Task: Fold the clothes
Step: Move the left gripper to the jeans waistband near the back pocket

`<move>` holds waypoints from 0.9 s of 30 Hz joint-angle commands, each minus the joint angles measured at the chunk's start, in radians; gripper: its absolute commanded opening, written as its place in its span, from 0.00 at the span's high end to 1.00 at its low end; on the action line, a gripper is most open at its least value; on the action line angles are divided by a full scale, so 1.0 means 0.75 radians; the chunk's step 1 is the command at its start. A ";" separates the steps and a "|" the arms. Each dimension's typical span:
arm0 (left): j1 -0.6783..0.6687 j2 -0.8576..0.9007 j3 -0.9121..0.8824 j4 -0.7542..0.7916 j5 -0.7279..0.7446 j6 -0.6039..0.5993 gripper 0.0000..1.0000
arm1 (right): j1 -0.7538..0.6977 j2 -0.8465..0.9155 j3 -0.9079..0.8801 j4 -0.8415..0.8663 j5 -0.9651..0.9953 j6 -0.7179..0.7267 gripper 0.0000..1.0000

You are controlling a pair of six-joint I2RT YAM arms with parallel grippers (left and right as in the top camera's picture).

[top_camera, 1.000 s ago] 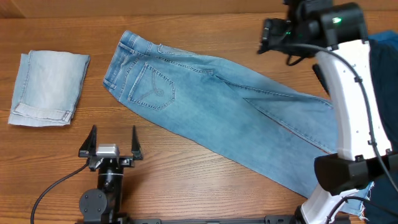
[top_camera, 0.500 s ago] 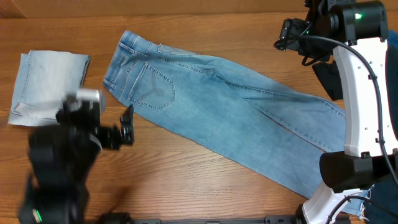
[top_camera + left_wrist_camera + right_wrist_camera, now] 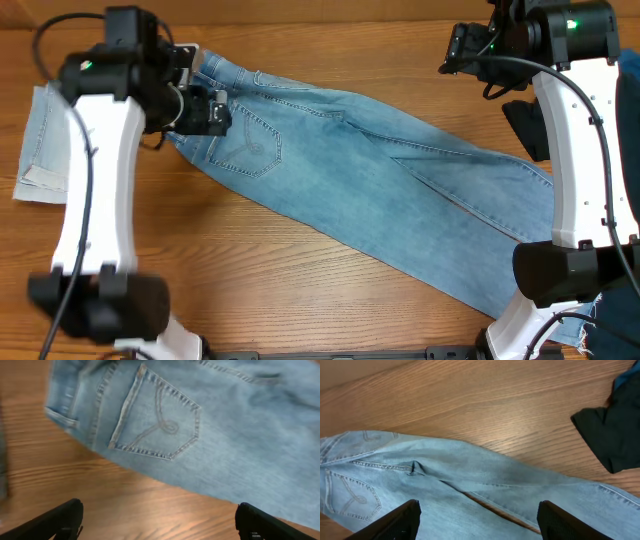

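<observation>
Overhead view: light was even and diffuse, the table mid-bright, with only a faint soft shadow along the lower edge of the jeans. Left wrist view was smeared by motion blur, worst at upper left; the fingers of the left gripper read as dark silhouettes. Right wrist view was sharper, wood grain crisp; the dark garment was near-black, detail lost.

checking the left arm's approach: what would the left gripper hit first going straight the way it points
Probably the jeans, near the back pocket, which sits dead ahead of the open left gripper. Depth is unclear, so it might touch bare table just short of the denim.
</observation>
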 commanded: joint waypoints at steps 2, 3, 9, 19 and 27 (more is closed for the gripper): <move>0.006 0.247 0.028 0.104 0.003 0.085 0.00 | -0.010 0.007 0.012 -0.003 0.001 -0.011 0.17; 0.006 0.290 0.028 0.136 -0.022 0.101 0.00 | -0.010 0.007 0.012 0.001 0.004 -0.011 0.17; 0.006 0.495 0.028 0.317 -0.318 0.106 0.94 | -0.009 0.007 0.012 -0.022 0.003 -0.010 0.17; 0.009 0.648 0.027 0.429 -0.406 0.105 0.96 | -0.014 0.007 0.012 -0.077 0.006 -0.011 0.17; 0.009 0.780 0.025 0.243 -0.429 -0.018 0.96 | -0.014 0.007 0.012 -0.076 0.084 -0.011 0.16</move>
